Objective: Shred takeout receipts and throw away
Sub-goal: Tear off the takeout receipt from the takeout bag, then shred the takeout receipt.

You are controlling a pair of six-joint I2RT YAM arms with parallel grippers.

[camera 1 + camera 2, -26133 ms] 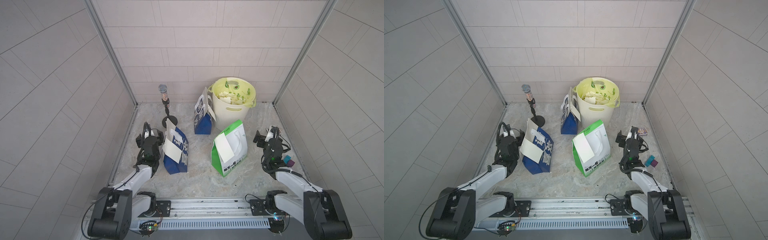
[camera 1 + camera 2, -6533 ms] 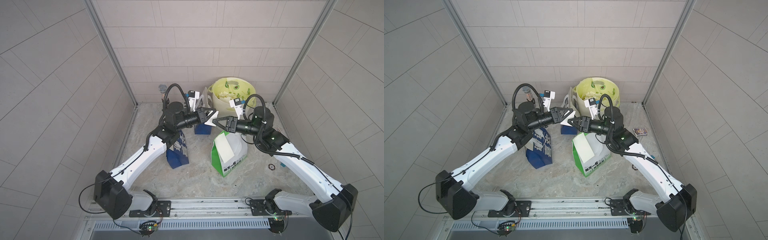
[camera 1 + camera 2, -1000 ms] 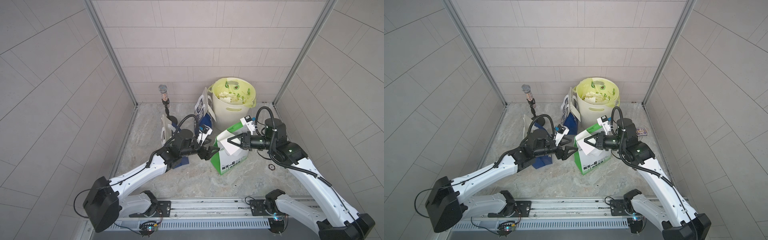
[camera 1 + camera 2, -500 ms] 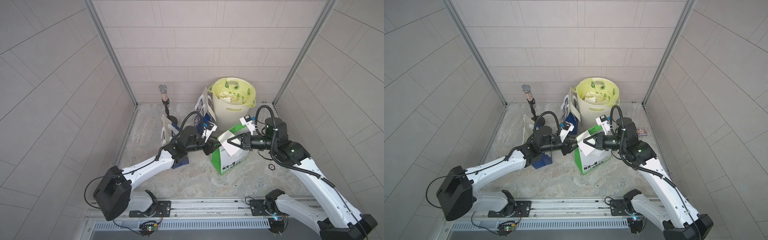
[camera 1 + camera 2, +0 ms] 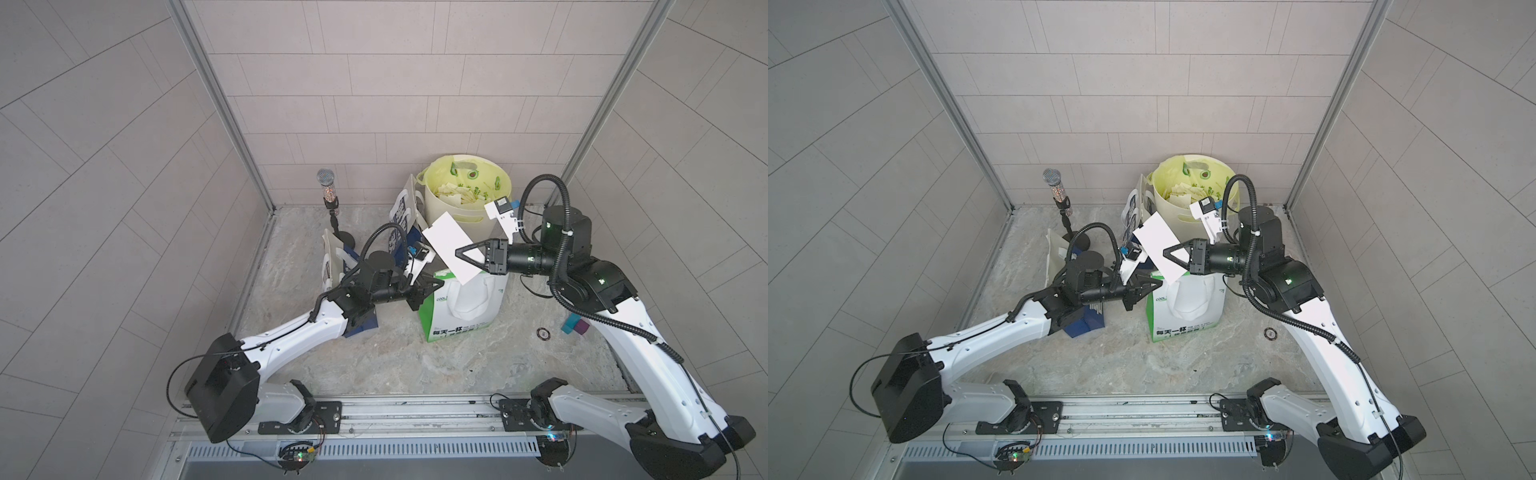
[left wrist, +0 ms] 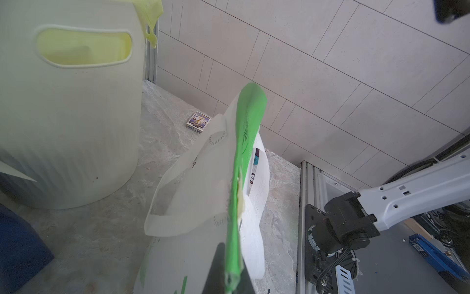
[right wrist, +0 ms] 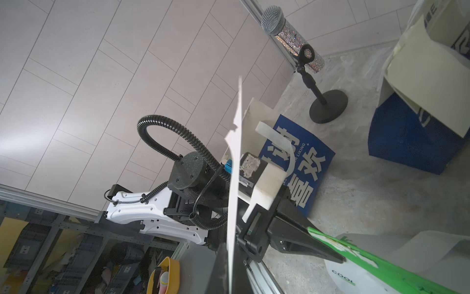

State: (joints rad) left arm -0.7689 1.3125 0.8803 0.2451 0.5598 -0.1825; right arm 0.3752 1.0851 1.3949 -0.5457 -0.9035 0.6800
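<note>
Both top views: receipt (image 5: pixel 451 247) in right gripper (image 5: pixel 457 251), long axis diagonal toward bin (image 5: pixel 434 208)

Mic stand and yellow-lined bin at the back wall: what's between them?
A blue paper bag stands between the mic stand and the bin, close beside the bin. It shows in both top views.

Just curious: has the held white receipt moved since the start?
Yes. The receipt left the green bag's face, rising toward the yellow-lined bin, in the right gripper.
</note>
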